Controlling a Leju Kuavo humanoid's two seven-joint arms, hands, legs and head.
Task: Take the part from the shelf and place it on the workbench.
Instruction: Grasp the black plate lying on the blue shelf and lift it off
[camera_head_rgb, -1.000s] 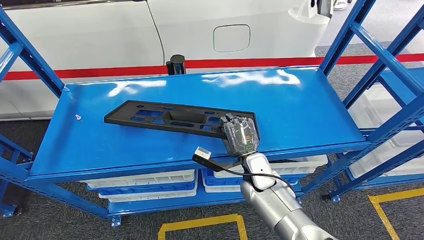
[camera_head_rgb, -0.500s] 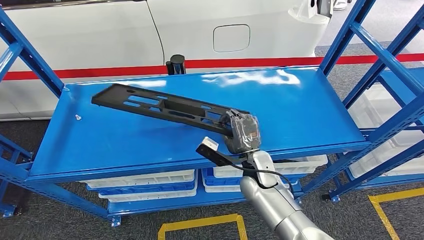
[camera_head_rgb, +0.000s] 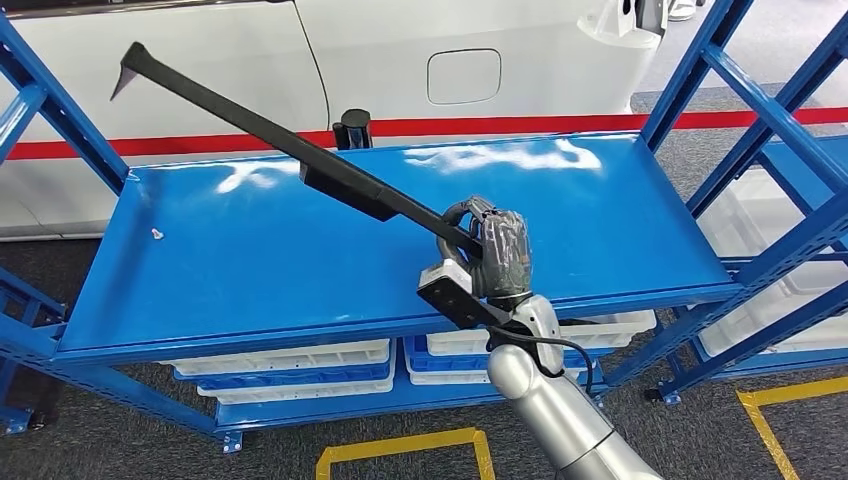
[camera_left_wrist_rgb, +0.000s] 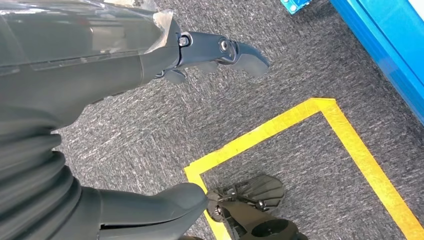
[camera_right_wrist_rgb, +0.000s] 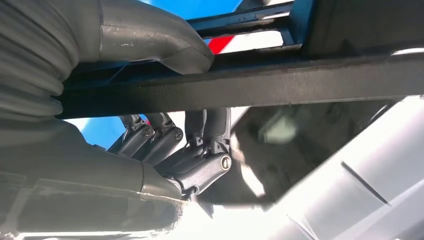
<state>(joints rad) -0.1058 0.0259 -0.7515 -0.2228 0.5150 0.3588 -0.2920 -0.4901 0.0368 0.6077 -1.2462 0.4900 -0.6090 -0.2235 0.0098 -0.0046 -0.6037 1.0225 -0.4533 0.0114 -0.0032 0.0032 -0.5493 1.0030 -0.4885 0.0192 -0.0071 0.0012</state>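
The part (camera_head_rgb: 300, 150) is a long black plastic panel, seen edge-on in the head view. It slants up from my right hand (camera_head_rgb: 493, 250) to its far tip at the upper left, clear of the blue shelf top (camera_head_rgb: 250, 260). My right hand grips its near end above the shelf's front right area. In the right wrist view the part (camera_right_wrist_rgb: 280, 85) runs as a dark bar between the thumb and the curled fingers (camera_right_wrist_rgb: 165, 140). My left hand (camera_left_wrist_rgb: 150, 115) hangs over grey carpet with its fingers (camera_left_wrist_rgb: 225, 50) spread and nothing in it.
Blue shelf uprights (camera_head_rgb: 740, 110) stand at both sides. White bins (camera_head_rgb: 300, 362) sit on the lower shelves. A white car body (camera_head_rgb: 400, 60) with a red barrier tape in front of it lies behind the shelf. Yellow floor tape (camera_left_wrist_rgb: 325, 135) marks the carpet below.
My right hand has lifted and tilted the part: it lay flat on the shelf, then rose at its far end, and now stands slanted high above the shelf.
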